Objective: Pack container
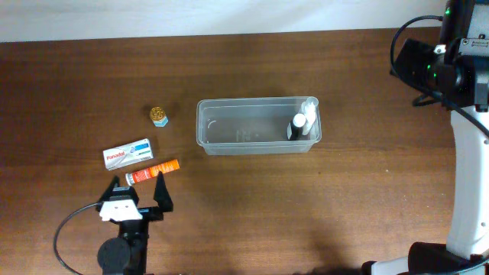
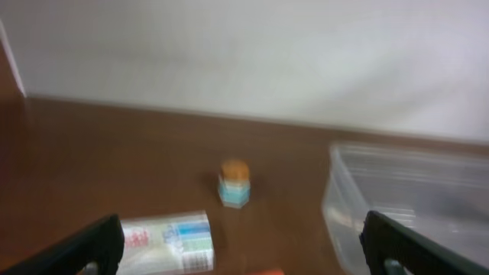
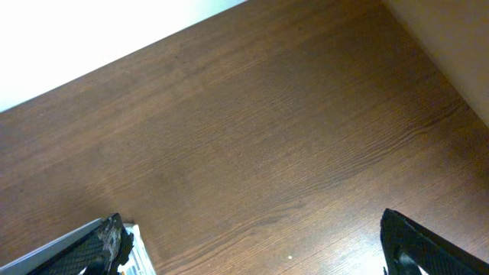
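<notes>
The container point(image 1: 258, 145) is a clear rectangular tub in the middle of the table, with two small bottles point(image 1: 303, 122) standing in its right end. It shows again at the right of the left wrist view point(image 2: 412, 191). My left gripper point(image 1: 139, 191) is open near the front left, just in front of an orange tube point(image 1: 153, 172). Nothing sits between its fingers point(image 2: 88, 248). A white Panadol box point(image 1: 128, 154) lies beside the tube, also seen as the box point(image 2: 168, 243). My right gripper point(image 3: 260, 244) is open over bare wood, far from the tub.
A small gold-lidded jar point(image 1: 159, 116) stands left of the tub, seen as the jar point(image 2: 234, 183) ahead of the left fingers. The right arm point(image 1: 458, 76) rises along the table's right side. A pale wall backs the far table edge.
</notes>
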Robot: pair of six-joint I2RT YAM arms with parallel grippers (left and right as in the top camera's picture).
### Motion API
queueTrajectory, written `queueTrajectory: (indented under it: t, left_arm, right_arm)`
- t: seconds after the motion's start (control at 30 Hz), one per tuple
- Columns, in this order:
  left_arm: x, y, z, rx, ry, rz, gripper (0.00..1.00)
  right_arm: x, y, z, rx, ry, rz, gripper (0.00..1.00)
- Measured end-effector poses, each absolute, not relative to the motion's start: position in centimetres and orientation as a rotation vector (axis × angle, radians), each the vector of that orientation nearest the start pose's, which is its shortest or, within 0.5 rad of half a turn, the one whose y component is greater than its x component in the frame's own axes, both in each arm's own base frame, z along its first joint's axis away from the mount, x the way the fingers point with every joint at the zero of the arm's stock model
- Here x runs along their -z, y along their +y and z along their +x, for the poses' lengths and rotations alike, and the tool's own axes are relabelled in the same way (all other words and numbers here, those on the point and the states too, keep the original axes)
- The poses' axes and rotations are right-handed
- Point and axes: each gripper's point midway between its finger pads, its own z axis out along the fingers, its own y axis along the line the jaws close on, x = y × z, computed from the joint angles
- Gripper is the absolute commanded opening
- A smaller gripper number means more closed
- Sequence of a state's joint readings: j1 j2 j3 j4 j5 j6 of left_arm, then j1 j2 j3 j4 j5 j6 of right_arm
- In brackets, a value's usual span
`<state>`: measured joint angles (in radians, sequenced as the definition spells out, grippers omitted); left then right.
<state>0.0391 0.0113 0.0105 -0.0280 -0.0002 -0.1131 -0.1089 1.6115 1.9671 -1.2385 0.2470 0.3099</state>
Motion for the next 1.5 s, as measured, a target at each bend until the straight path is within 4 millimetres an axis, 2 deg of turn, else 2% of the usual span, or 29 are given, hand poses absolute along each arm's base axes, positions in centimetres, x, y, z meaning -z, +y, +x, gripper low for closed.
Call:
queueTrajectory:
  t: [0.1,0.2,0.27,0.43,0.57,0.67,0.8,0.93,1.3,1.5]
  left_arm:
    - [-22.3,1.3,24.2,0.048,1.377,-0.120,0.99]
    - [-25.7,1.3,23.3,0.051,1.238,-0.110,0.99]
    - [-25.6,1.3,23.4,0.047,1.256,-0.114,1.00]
    - [-23.9,2.5,25.4,0.006,1.500,-0.165,0.99]
    - [-26.2,3.5,27.7,-0.007,1.651,-0.195,0.99]
    - [-27.4,3.9,30.4,0.024,1.809,-0.203,1.00]
    - [-24.8,4.2,33.0,0.082,2.141,-0.253,0.99]
    - [-21.2,3.9,34.5,0.146,2.403,-0.293,0.99]
    - [-10.8,3.5,37.1,0.255,2.698,-0.348,1.00]
    - [-6.2,4.0,38.1,0.242,2.776,-0.375,0.99]
  right_arm:
    - [-33.3,-8.4,38.5,0.212,2.351,0.610,0.98]
    - [-33.3,-8.4,38.5,0.213,2.351,0.611,0.98]
    - [-33.3,-8.4,38.5,0.212,2.351,0.610,0.98]
    - [-33.3,-8.4,38.5,0.213,2.352,0.610,0.98]
    - [-33.2,-8.4,38.5,0.213,2.354,0.611,0.98]
    - [-33.2,-8.4,38.5,0.213,2.354,0.611,0.99]
    - [-33.2,-8.4,38.5,0.214,2.355,0.611,0.98]
    - [-33.2,-8.4,38.5,0.214,2.355,0.611,0.98]
    - [-33.2,-8.4,38.5,0.213,2.355,0.610,0.98]
    - [-33.2,-8.4,38.5,0.213,2.355,0.611,0.98]
